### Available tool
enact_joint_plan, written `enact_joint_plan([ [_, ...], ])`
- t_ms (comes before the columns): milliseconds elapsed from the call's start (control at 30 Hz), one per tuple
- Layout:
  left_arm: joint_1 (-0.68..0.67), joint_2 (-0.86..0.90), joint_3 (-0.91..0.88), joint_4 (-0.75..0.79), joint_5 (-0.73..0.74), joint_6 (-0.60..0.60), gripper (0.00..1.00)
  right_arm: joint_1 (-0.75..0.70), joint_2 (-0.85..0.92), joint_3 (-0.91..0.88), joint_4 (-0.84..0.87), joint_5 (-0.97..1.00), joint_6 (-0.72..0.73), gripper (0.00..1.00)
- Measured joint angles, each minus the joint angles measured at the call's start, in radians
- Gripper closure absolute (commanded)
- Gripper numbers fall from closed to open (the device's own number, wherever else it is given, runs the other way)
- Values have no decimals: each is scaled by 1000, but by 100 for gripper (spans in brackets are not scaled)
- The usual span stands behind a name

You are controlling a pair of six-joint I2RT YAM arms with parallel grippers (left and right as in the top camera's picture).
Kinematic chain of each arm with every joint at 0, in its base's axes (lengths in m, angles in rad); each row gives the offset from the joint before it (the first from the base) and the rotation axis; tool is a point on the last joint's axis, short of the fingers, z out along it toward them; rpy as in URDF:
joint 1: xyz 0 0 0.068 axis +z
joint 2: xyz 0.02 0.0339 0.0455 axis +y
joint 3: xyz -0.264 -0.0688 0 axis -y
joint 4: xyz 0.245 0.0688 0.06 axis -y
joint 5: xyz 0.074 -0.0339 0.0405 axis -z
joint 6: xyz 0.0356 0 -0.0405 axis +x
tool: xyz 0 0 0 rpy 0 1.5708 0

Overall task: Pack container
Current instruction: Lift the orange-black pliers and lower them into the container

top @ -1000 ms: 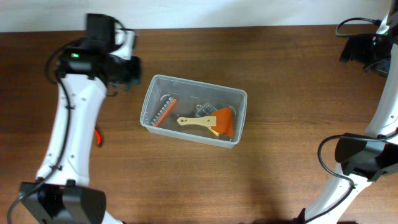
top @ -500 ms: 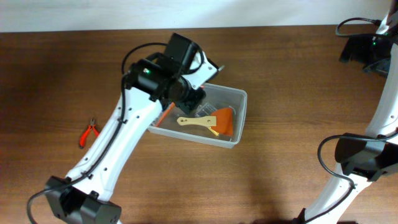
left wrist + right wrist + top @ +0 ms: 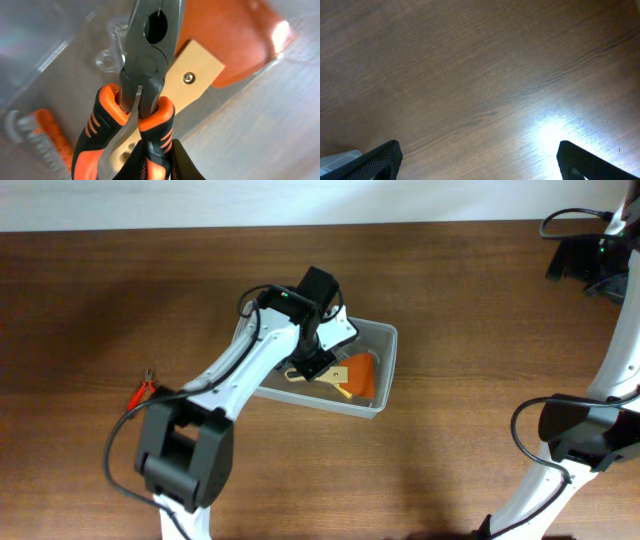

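The left end effector (image 3: 312, 360) is clamped shut on a pair of pliers (image 3: 147, 65), squeezing only one of the orange-and-black handles so the dark nose points sideways over the container (image 3: 391, 345). The container sits near the middle of the surface (image 3: 480, 300), and the arm reaches in over its near-left wall.

Directly under the nose lies a scraper (image 3: 235, 35) with an orange blade and a pale wooden handle. A strip of bits in an orange holder (image 3: 45, 135) lies off to one side, against the far-left end. How much air separates the nose from the scraper is hard to judge from either view.

The likely trouble is in the release. If let go from high up, the pliers could strike the wooden handle, bounce, and end up propped against a wall. Pushed too low, they could jam on the scraper or shove the light container sideways.

A second, red-handled pair (image 3: 145, 390) waits on the surface, well to the left. The right end effector (image 3: 482, 160) hangs spread wide over bare wood, holding nothing.
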Motion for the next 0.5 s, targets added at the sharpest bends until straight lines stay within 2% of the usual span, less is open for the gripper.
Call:
enact_joint_plan([
  [200, 0, 95, 0, -13, 0, 8, 92, 0, 0, 0, 0, 0, -1, 1],
  [333, 0, 119, 0, -25, 0, 11, 82, 0, 0, 0, 0, 0, -1, 2],
  [500, 0, 119, 5, -38, 0, 14, 77, 0, 0, 0, 0, 0, -1, 1],
])
